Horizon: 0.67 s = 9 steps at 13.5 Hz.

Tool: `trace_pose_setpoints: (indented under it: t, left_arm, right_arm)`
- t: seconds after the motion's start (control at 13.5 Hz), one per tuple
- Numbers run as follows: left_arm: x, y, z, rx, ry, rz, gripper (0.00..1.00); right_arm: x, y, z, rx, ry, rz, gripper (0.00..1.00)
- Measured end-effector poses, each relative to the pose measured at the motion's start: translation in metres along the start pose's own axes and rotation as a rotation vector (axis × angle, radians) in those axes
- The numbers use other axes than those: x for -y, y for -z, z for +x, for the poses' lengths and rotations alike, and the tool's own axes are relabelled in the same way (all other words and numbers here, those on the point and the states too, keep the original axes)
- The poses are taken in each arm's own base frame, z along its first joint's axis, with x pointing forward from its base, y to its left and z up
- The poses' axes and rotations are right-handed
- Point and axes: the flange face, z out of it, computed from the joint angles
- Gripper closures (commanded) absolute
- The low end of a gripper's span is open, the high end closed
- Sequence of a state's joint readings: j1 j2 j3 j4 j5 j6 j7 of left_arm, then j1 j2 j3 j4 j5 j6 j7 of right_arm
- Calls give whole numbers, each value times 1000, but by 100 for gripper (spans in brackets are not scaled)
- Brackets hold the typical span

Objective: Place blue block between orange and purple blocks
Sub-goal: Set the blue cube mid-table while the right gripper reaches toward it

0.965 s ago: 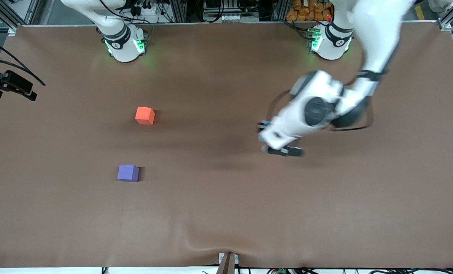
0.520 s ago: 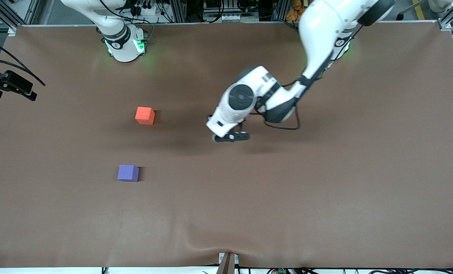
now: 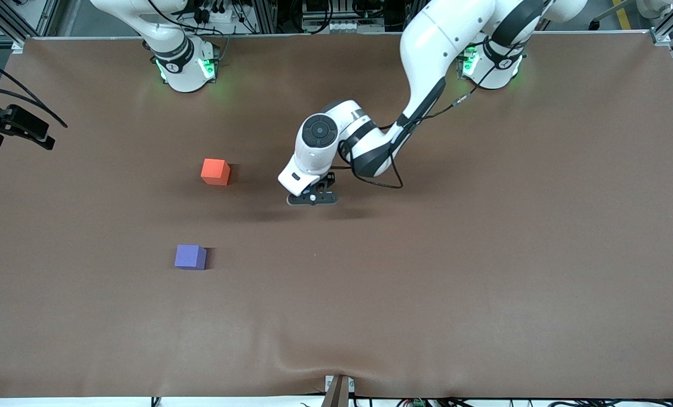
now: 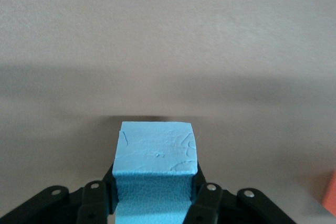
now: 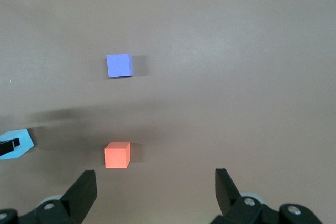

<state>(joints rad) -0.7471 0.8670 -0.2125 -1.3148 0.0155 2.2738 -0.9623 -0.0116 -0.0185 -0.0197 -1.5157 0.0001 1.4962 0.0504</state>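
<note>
Sky-blue block (image 4: 156,153) clamped in left gripper (image 3: 312,198), airborne over bare table (image 3: 483,254). Orange block (image 3: 215,171), purple block (image 3: 190,256) lie toward right arm's end. Advice: carry level, lower into gap midway, touch neither. Right gripper (image 5: 155,192) spread, waiting high.

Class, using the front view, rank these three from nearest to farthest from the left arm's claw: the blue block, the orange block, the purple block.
1. The blue block, gripped in the left claw itself, over the table's middle.
2. The orange block, on the table toward the right arm's end.
3. The purple block, also toward that end, nearer the front camera than the orange one.
</note>
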Motion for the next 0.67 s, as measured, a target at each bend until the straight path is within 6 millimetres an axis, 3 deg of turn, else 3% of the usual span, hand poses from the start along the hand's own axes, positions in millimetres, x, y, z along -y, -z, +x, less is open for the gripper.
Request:
trace_pose_setpoints:
  t: [0.22,0.37,0.52,0.67]
  left_arm:
    - [2,-13,-1,3,-15,13,0]
    - [-2,-4,2,-9,-16,-2,0]
    - [-5,24,13,-33,-8,-12,0]
    - [10,75,35,-43,24,21,0]
  right_arm:
    - [0,0,0,0,0,0,0]
    - [0,0,0,0,0,0,0]
    - [0,0,0,0,0,0,0]
    - [0,0,0,0,0,0,0]
